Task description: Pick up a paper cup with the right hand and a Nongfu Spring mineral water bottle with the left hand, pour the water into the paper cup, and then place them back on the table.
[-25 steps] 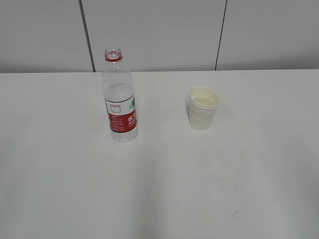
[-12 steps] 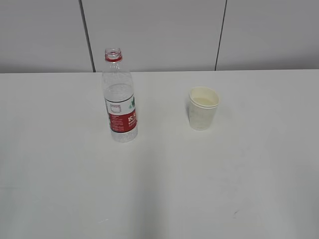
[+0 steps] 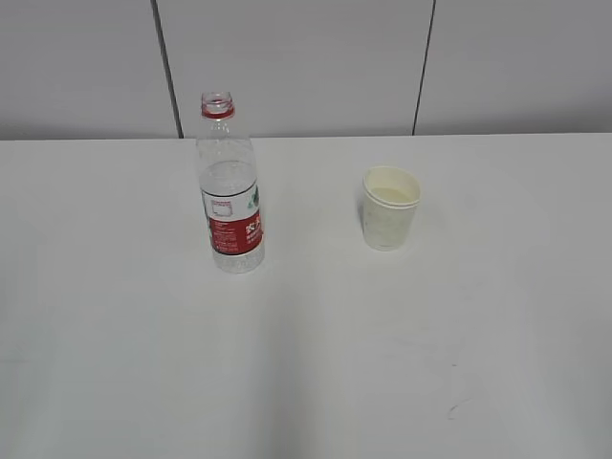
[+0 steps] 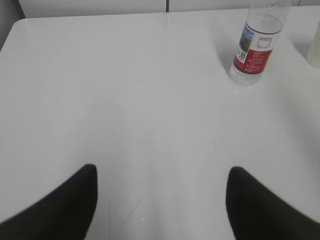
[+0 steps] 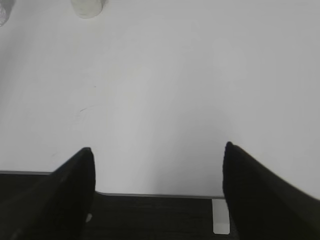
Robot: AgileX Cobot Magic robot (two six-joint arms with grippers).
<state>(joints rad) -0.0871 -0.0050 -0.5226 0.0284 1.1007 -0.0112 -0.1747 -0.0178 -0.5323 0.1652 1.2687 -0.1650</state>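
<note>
The Nongfu Spring bottle (image 3: 230, 191) stands upright and uncapped on the white table (image 3: 306, 344), left of centre. The paper cup (image 3: 389, 207) stands upright to its right. Neither arm shows in the exterior view. In the left wrist view my left gripper (image 4: 162, 172) is open and empty above bare table, with the bottle (image 4: 257, 45) far ahead at the upper right. In the right wrist view my right gripper (image 5: 157, 152) is open and empty over the table's near edge, with the cup's base (image 5: 87, 7) far ahead at the upper left.
A grey panelled wall (image 3: 306, 67) runs behind the table. A small dark scuff (image 3: 451, 411) marks the table near the front right. The table's front edge (image 5: 150, 194) and dark floor below show in the right wrist view.
</note>
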